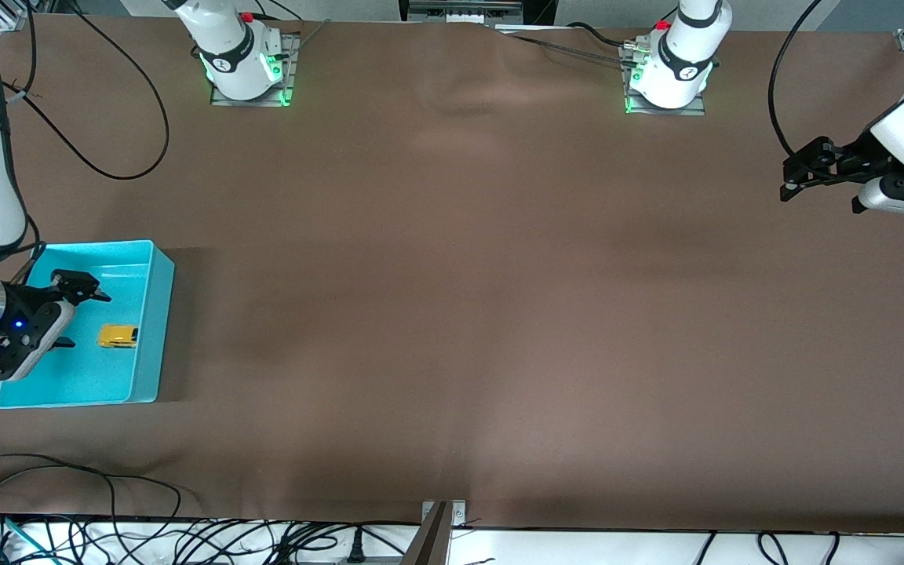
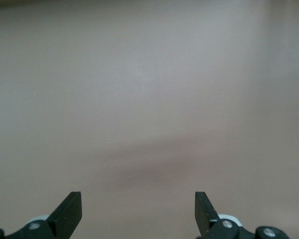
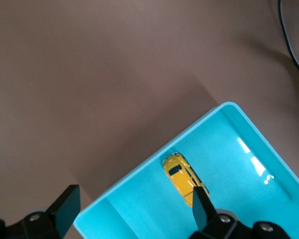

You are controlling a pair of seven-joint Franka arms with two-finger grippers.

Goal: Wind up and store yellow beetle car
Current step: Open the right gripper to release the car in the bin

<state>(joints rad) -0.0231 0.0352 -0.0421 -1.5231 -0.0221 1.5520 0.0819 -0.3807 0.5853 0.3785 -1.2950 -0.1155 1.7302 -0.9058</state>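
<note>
The yellow beetle car lies on the floor of the turquoise bin at the right arm's end of the table. It also shows in the right wrist view, close to the bin's wall. My right gripper hangs open and empty over the bin, beside the car and not touching it. In the right wrist view one of its fingers overlaps the car's end. My left gripper is open and empty, held over bare table at the left arm's end, where that arm waits.
The brown table is bare between the bin and the left arm. Cables lie on the table near the right arm's base. More cables run along the table edge nearest the front camera.
</note>
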